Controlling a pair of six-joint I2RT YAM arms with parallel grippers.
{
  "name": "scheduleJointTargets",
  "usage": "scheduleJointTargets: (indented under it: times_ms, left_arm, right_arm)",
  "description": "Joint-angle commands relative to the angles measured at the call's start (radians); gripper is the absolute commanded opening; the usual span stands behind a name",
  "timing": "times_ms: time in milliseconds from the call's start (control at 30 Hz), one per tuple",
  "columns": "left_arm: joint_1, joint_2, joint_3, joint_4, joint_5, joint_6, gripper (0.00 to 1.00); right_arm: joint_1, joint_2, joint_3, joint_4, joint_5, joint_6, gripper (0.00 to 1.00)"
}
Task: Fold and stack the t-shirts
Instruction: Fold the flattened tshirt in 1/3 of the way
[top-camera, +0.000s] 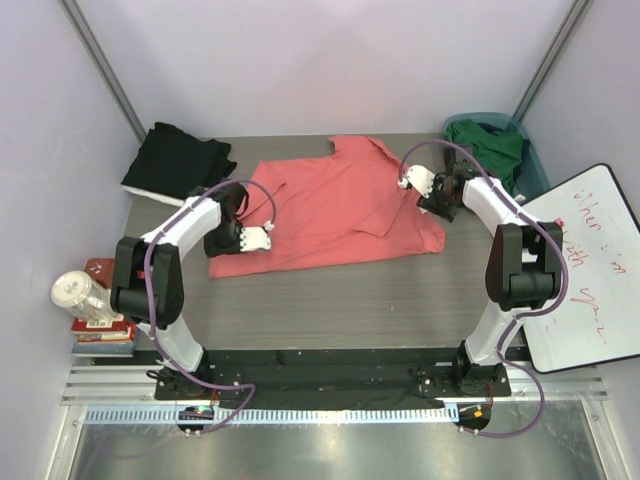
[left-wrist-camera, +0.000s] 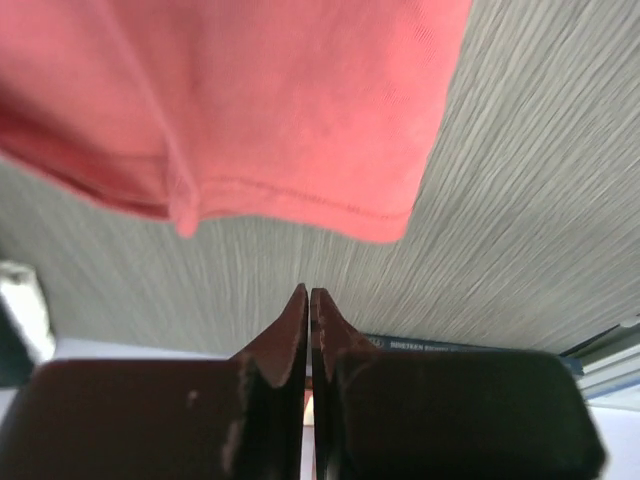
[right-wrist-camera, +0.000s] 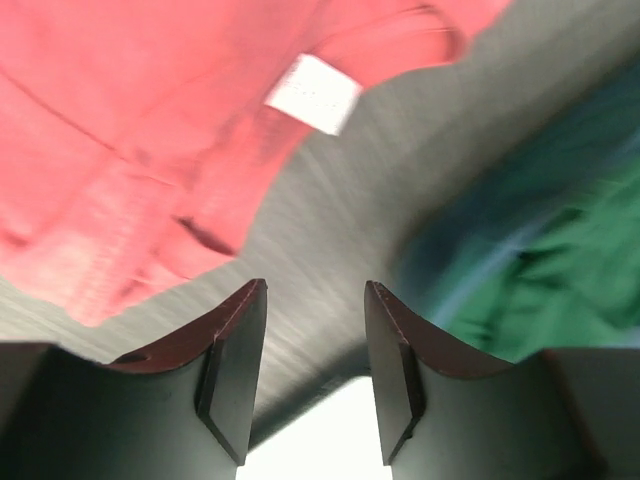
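Note:
The coral-pink t-shirt (top-camera: 330, 205) lies spread across the middle of the table, its right side partly folded over. My left gripper (top-camera: 225, 242) is shut and empty at the shirt's near-left corner; in the left wrist view its tips (left-wrist-camera: 308, 292) hover over bare table just below the pink hem (left-wrist-camera: 290, 190). My right gripper (top-camera: 437, 205) is open and empty at the shirt's right edge; in the right wrist view it (right-wrist-camera: 315, 290) sits between the pink shirt (right-wrist-camera: 130, 150) with its white tag (right-wrist-camera: 313, 93) and the green shirt (right-wrist-camera: 560, 260). The black shirt (top-camera: 180, 160) lies folded at the back left. The dark green shirt (top-camera: 490, 145) lies in the basket.
The teal basket (top-camera: 535, 165) stands at the back right corner. A whiteboard (top-camera: 590, 270) leans off the table's right edge. A jar (top-camera: 80, 295) on stacked books (top-camera: 100, 335) sits off the left edge; the books also show in the left wrist view (left-wrist-camera: 450, 347).

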Motion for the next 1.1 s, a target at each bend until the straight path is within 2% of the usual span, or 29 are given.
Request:
scheduleJointTargets:
  times_ms: [0,67,100,200,267,300,733,1067]
  left_arm:
    - [-0.025,0.053,0.033,-0.017,0.053,0.017,0.00]
    - [-0.034,0.067,0.039,-0.010,0.052,0.023,0.00]
    - [-0.035,0.085,0.045,-0.007,0.052,0.025,0.00]
    - [-0.037,0.105,0.058,-0.010,0.053,0.025,0.00]
    - [-0.039,0.111,0.061,-0.007,0.055,0.025,0.00]
    - [-0.040,0.116,0.061,-0.004,0.056,0.026,0.00]
    - [-0.046,0.200,0.056,0.035,0.009,0.037,0.00]
    - [-0.042,0.219,-0.022,0.110,-0.074,0.077,0.00]
  right_arm:
    - [0.000,0.033,0.029,-0.084,-0.088,0.099,0.46]
    - [0.000,0.039,0.025,-0.098,-0.106,0.101,0.40]
    - [-0.002,0.051,0.018,-0.118,-0.106,0.101,0.22]
    - [-0.013,0.059,0.004,-0.125,-0.111,0.106,0.09]
    - [-0.017,0.060,-0.004,-0.124,-0.111,0.107,0.07]
    - [-0.019,0.062,-0.007,-0.125,-0.112,0.106,0.03]
    - [-0.031,0.091,-0.060,-0.155,-0.112,0.095,0.01]
    - [-0.083,0.122,-0.119,-0.058,-0.043,0.080,0.01]
